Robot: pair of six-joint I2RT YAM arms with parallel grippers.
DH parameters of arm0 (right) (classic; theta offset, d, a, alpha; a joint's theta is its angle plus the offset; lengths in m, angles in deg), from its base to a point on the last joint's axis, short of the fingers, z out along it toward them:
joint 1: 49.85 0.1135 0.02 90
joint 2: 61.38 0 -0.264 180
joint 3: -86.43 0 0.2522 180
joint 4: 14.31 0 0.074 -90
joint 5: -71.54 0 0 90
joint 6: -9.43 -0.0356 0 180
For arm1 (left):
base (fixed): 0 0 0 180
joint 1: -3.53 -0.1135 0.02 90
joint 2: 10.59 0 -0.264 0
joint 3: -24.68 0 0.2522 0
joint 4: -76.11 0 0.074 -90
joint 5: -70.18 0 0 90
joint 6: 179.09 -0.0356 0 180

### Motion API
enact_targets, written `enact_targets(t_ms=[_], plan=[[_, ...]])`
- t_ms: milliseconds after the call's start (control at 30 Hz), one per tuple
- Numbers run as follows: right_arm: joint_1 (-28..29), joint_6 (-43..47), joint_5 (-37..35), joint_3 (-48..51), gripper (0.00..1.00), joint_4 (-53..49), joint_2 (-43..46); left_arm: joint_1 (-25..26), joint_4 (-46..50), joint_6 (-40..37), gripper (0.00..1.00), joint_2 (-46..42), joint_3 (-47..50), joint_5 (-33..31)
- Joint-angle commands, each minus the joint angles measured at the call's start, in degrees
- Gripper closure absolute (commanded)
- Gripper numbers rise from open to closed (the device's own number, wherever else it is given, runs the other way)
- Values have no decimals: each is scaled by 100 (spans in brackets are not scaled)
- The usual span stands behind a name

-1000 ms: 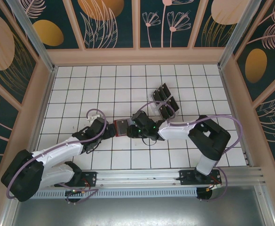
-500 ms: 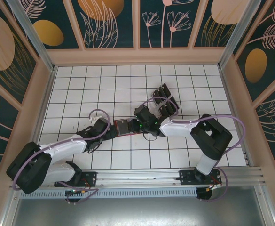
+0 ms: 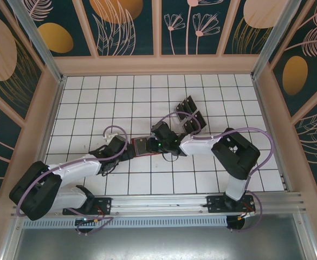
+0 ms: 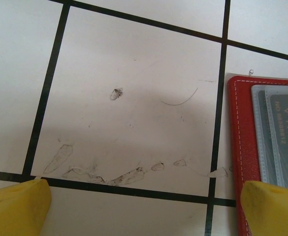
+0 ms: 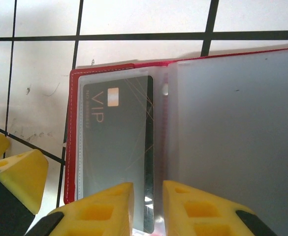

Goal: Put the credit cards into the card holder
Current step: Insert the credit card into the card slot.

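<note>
The big white tiled table [image 3: 93, 103] with black lines holds everything. Near its middle lies the small flat red folding wallet [image 3: 142, 145], open, between the two grippers. Farther back sit more thin black cards [image 3: 191, 111], well apart from it. The left gripper [image 4: 144, 209] is spread wide over bare table, one yellow tip by the wallet's red edge. The right gripper [image 5: 156, 211] hangs over the open wallet, its yellow fingers nearly together. I cannot tell if they pinch anything. Its camera shows one thin black card [image 5: 114, 142] in a clear pocket, with "VIP" in pale letters and a small square chip. The left wrist camera catches tiny print beside "VIP" — too small to read.
</note>
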Motion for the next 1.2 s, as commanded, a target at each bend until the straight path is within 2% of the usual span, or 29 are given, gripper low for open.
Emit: enact_targets(t_ms=[0,1167], plan=[[7,40,57,-158,78,148,-119,-26,-109,-59,1,31,85,-39],[348,-25,296,-625,77,126,-539,-21,-179,-84,1,57,89,-21]])
